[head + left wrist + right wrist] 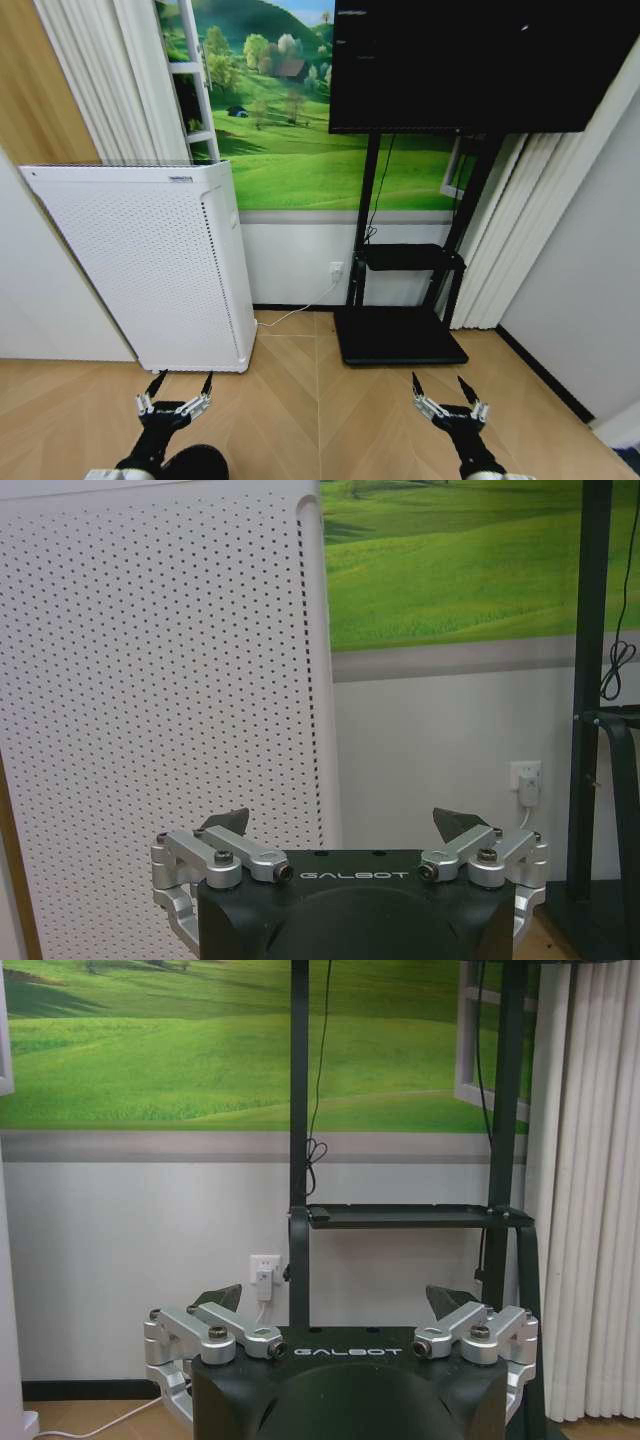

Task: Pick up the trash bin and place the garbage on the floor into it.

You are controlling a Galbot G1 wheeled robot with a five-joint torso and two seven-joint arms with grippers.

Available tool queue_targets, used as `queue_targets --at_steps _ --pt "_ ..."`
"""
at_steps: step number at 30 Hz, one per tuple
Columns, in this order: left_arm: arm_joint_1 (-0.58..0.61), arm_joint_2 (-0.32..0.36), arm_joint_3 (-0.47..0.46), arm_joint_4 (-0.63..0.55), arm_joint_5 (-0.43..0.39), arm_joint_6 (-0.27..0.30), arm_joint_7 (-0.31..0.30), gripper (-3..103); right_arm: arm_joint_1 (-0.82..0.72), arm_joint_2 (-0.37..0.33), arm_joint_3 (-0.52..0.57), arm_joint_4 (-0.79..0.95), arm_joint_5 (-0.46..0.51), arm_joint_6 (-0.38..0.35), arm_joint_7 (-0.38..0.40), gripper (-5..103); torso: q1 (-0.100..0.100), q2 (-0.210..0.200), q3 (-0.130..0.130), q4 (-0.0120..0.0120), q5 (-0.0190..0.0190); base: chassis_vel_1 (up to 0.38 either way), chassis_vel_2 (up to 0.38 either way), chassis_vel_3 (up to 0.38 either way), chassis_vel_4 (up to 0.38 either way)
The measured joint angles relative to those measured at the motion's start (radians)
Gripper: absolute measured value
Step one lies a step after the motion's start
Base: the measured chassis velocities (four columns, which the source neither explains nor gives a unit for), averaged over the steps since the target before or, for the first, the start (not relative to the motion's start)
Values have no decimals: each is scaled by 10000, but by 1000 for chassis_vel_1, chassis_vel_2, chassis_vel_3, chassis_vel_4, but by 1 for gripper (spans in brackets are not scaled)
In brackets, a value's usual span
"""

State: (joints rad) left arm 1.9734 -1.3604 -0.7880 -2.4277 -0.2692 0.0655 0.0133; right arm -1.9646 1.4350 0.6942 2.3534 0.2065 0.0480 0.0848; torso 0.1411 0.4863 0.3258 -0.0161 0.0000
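Note:
The trash bin and the garbage are out of view. My left gripper (183,380) hovers well above the wooden floor in the head view, open, with nothing between its fingers. It points at the white cabinet, and the left wrist view shows the same gripper (342,822) spread wide. My right gripper (439,382) is held level with it on the right, open and empty, facing the black stand. In the right wrist view this gripper (335,1296) also stands wide.
A tall white perforated cabinet (150,260) stands against the wall at left. A black screen (480,60) rests on a stand whose flat base (400,340) lies on the floor. A plugged wall socket (336,270) sits between them. Bare wooden floor (300,400) lies ahead.

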Motion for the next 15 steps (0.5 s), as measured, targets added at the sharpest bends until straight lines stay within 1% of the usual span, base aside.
queue_targets --at_steps 7,9,15 --pt "0 0 0 1 0 0 0 100 0 0 0 0 0 0 0 100 110 281 173 0 -1 0 0 0 0" --pt "0 0 0 1 0 0 0 100 0 0 0 0 0 0 0 100 167 408 242 0 0 0 0 0 0" --pt "0 0 0 1 0 0 0 100 0 0 0 0 0 0 0 100 211 544 332 -1 0 0 0 0 0"
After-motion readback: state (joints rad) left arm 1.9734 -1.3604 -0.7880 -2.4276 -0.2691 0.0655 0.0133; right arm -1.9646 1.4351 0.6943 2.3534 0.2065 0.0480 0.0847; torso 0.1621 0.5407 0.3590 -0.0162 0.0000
